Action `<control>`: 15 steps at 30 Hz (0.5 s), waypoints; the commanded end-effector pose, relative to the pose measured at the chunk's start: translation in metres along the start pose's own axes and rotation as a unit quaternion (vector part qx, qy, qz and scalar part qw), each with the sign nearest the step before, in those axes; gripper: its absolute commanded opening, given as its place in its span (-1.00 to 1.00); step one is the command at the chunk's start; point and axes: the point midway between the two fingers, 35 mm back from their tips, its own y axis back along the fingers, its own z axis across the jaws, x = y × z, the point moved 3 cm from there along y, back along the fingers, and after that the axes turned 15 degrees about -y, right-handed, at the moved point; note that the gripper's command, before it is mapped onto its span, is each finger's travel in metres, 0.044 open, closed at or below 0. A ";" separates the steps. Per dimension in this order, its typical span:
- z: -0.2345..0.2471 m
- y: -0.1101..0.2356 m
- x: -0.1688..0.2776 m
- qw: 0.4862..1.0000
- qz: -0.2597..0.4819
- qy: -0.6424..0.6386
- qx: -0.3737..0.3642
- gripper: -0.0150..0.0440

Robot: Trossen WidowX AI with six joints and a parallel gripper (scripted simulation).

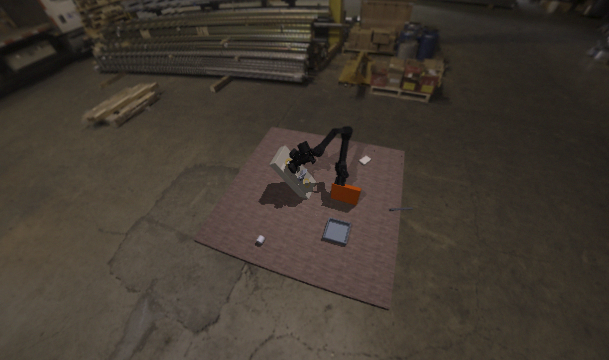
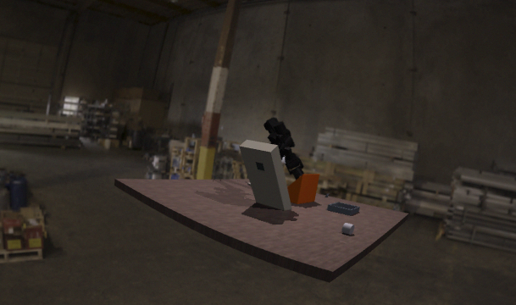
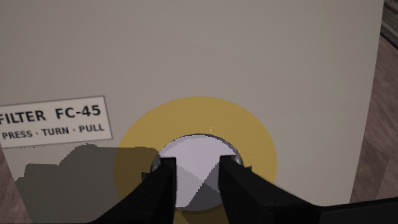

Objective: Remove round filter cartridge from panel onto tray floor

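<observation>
The grey service panel (image 1: 290,181) (image 2: 266,182) (image 3: 300,50) stands tilted. In the wrist view the round, pale filter cartridge (image 3: 197,187) lies inside a yellow ring (image 3: 262,150) on the panel's face, with a small dark notch at the left and right of its edge. My gripper (image 3: 196,163) is shut on the cartridge, its two black fingertips over the face. The slots are hidden under the fingertips. How far the cartridge stands out cannot be told. The tray (image 1: 336,232) (image 2: 343,210) is empty, away from the panel.
An orange block (image 1: 345,194) (image 2: 306,189) stands by the arm's base, between panel and tray. A small white cylinder (image 1: 260,240) (image 2: 347,229) lies near the front edge. A white flat piece (image 1: 365,160) lies behind the arm, and a thin rod (image 1: 400,209) at the right edge.
</observation>
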 end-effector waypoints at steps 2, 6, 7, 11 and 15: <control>0.000 -0.005 -0.001 0.997 0.003 0.082 -0.002 -0.49; 0.000 -0.004 -0.001 0.998 0.003 0.063 -0.002 -0.49; 0.000 -0.002 -0.001 0.998 0.004 0.061 -0.002 -0.49; 0.003 0.018 -0.001 0.999 0.009 0.052 -0.004 -0.49; 0.004 0.039 -0.001 0.999 0.010 0.043 -0.005 -0.49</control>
